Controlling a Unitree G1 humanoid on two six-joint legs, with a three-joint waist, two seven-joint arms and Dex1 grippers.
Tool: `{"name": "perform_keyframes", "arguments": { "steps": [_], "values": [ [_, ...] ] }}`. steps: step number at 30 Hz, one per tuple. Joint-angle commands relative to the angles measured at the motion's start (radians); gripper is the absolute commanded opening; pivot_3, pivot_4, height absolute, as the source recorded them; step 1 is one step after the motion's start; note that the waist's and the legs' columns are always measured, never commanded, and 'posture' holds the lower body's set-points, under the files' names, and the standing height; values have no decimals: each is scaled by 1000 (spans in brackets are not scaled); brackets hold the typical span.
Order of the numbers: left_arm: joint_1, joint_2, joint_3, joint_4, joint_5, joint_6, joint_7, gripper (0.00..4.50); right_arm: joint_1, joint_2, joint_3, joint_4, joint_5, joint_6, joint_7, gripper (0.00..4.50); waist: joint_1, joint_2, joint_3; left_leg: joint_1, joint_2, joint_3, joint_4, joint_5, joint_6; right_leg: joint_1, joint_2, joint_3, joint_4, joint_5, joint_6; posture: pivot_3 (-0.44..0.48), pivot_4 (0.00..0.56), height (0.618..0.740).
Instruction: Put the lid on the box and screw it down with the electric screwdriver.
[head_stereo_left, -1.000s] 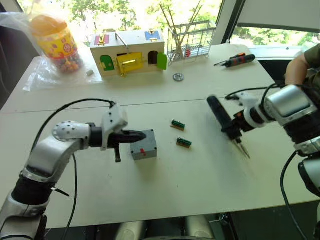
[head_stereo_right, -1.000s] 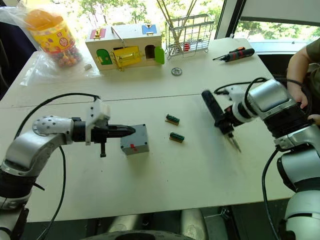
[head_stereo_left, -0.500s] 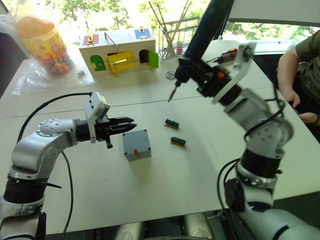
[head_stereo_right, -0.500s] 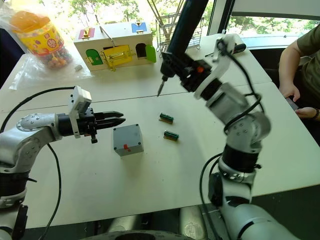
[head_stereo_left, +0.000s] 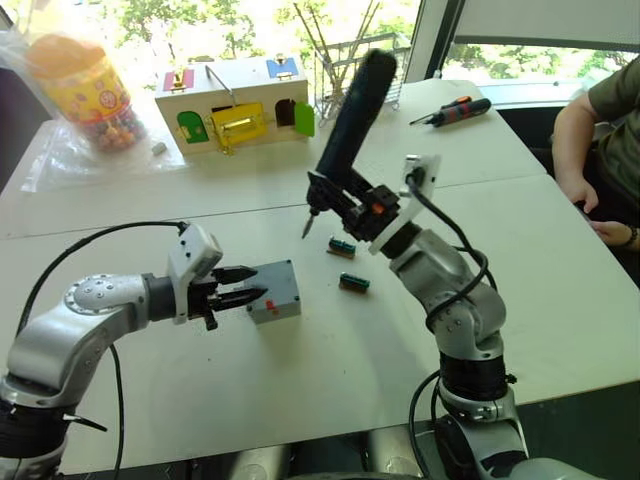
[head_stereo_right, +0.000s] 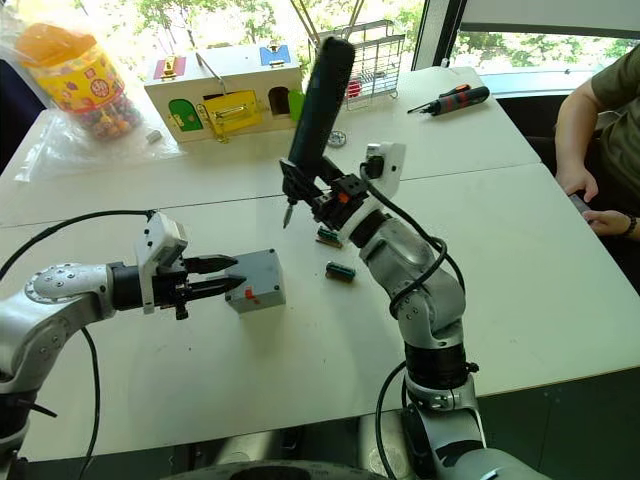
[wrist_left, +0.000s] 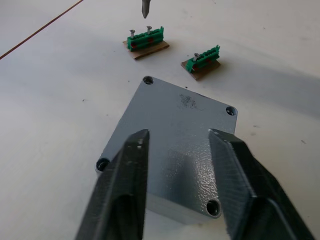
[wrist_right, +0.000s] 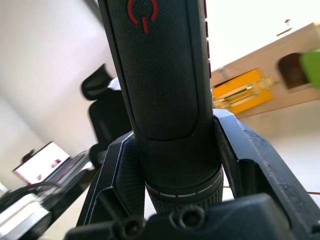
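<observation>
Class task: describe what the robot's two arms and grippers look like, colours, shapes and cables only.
Both arms are silver-grey metal with rounded joints and black bands, and a black cable loops along each. Each wrist carries a white block. The left gripper and right gripper have black, tapered fingers.

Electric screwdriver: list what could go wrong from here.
The electric screwdriver is tilted in the right gripper, so its bit may miss a corner hole of the lid. The left gripper is open over the box, which may slide or spin under pressure.
</observation>
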Motion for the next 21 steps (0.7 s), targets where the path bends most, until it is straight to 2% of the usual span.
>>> {"name": "perform_keyframes", "arguments": {
  "steps": [1,10,21],
  "values": [
    [-5,-7,-8,-13,9,-25,6,986,-6,7,33,-55,2,-45,24,1697,0,0,0,0,0,0,0,0,0,0,0,0,0,0,0,0,150,740],
    [1,-17,-87,48,100,-112,0,986,32,-7,94,-46,-51,-81,38,1697,0,0,0,0,0,0,0,0,0,0,0,0,0,0,0,0,150,740],
    [2,-23,-102,74,111,-137,-7,986,45,2,114,-1,-93,-121,42,1697,0,0,0,2,0,0,0,0,0,1,0,0,0,0,0,0,150,740]
  ]
}}
